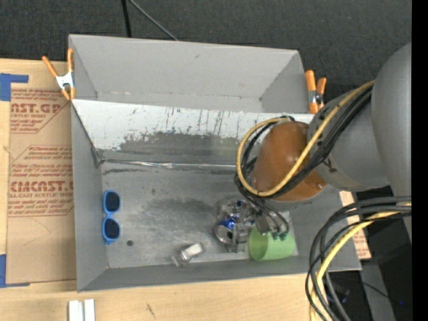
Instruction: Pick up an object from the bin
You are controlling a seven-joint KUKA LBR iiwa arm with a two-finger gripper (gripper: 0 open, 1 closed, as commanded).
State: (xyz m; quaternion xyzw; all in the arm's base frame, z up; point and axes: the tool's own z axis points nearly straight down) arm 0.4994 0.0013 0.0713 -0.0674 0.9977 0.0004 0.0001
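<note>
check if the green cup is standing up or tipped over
Tipped over, it seems: the green cup lies on its side on the floor of the bin beside the gripper, its round end facing left.

Grey metal bin (167, 206), four loose things spread across its scuffed floor.

Over on the left, well apart from the rest, a pair of blue toy sunglasses (110, 217) lies flat near the side wall. Along the front wall there's a small silvery-white piece (189, 252), lying on its own. To its right sits a shiny blue-and-chrome trinket (229, 227), its exact kind hard to tell, and just beside that, in the front right corner, a light green cup (273, 245) lies tipped on its side.
</note>
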